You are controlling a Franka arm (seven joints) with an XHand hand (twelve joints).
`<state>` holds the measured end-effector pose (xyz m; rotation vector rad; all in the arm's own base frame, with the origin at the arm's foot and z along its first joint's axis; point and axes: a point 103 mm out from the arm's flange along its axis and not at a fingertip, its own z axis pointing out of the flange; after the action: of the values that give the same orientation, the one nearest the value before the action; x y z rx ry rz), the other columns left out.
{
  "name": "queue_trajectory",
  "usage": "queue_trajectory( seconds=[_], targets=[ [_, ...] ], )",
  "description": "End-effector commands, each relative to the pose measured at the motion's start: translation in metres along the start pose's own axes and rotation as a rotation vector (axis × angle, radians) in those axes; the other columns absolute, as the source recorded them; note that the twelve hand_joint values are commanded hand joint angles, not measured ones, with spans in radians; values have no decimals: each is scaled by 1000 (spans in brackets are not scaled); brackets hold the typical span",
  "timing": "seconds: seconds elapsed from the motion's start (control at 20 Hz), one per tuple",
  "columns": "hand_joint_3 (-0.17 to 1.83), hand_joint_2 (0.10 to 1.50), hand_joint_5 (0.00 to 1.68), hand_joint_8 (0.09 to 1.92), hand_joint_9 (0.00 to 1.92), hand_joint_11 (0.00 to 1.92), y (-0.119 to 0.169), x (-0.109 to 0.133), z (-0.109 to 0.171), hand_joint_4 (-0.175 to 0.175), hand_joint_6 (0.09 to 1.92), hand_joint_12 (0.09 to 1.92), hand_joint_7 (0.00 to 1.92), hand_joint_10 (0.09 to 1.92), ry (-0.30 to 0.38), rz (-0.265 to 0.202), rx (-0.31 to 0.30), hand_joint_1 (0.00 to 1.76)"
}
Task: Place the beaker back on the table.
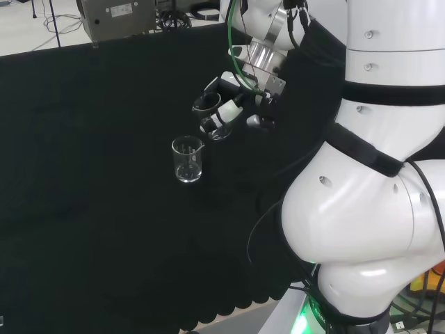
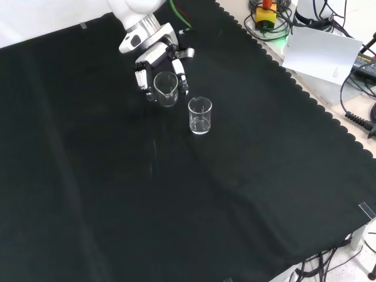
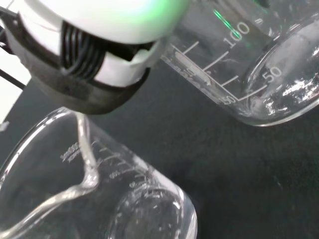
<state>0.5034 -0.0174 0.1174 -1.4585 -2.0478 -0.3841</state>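
Observation:
A clear glass beaker (image 2: 166,89) sits between the curled fingers of the black and white hand (image 2: 154,54), which comes in from the top of the front view. In the head view the hand (image 1: 233,104) grips this beaker (image 1: 208,115) just left of the arm's white links. Whether its base touches the black cloth I cannot tell. A second clear beaker (image 2: 200,115) stands upright on the cloth close by, apart from the hand; it is also in the head view (image 1: 188,160). In the wrist view the held beaker (image 3: 259,64) shows graduation marks beside a finger (image 3: 89,59), with the other beaker (image 3: 99,199) close below.
The cloth's scalloped edge (image 2: 329,117) runs down the right of the front view, with a sheet of paper (image 2: 320,53) and cables (image 2: 358,88) beyond it. A grey box (image 1: 115,17) stands behind the bench in the head view. Bare cloth (image 2: 176,205) stretches in front of the beakers.

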Motion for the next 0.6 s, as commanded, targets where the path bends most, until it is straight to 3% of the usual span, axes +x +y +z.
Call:
queue_trajectory(
  seconds=[0.05,0.6],
  targets=[
    [474,689,1262,545,1615,1132,20,-9,7,-175,584,754,1389,87,95,-20,-29,1538],
    [468,696,1252,557,1606,1115,41,-22,19,-175,614,780,1383,87,99,-27,-31,1537]
  ],
)
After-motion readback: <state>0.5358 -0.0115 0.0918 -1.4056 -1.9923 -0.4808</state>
